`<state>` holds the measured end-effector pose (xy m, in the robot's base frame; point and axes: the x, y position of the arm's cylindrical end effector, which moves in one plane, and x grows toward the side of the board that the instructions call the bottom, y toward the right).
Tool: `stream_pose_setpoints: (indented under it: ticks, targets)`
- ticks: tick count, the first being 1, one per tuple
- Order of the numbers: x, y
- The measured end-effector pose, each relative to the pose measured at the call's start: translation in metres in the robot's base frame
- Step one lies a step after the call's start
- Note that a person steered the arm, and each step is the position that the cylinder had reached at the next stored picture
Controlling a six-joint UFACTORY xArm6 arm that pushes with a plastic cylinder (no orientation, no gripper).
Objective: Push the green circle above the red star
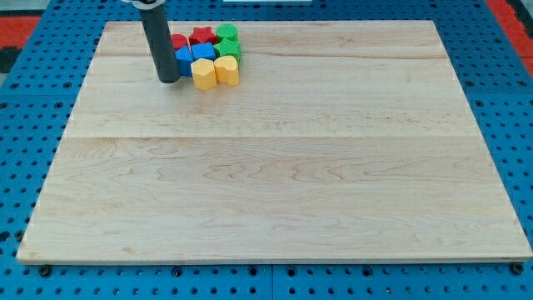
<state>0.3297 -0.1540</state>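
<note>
Our surface [275,167] is a pale wooden board of joined planks with fine grain, lying on a blue perforated base [25,125] whose holes run in a regular grid; red shows at the frame's upper corners. The board's four edges are all in view, and nearly all of it from the middle down to the bottom edge and across to the right edge lies bare. The blocks huddle in one tight cluster at the upper left of centre, close under the top edge. We have no jaws: our arm ends in a straight dark rod, and my tip [168,81] rests on the wood just left of the cluster, beside the blue blocks [193,57]. The red star [201,35] sits in the cluster's top row, with another red block [179,41] at its left, partly hidden by the rod. The green circle [226,33] lies just right of the red star, touching or nearly so, at the cluster's upper right; a second green block [228,47] sits directly below it. Two yellow blocks [215,72], one roughly hexagonal and one heart-like, form the lowest row. All blocks look matte and solid-coloured. We see no writing or labels anywhere.
</note>
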Motion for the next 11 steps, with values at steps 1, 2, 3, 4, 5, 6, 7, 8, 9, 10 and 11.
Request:
stream_pose_setpoints:
  ticks: [1,2,3,4,5,6,7,8,9,10,11]
  targets:
    - [0.022,-0.001]
    - [0.040,0.057]
    - [0.037,0.177]
    - [-0.046,0.201]
    - [-0.084,0.184]
    - [-0.088,0.153]
    - [-0.083,0.124]
    - [-0.083,0.101]
    - [-0.083,0.067]
    - [-0.083,0.116]
    - [-0.115,0.141]
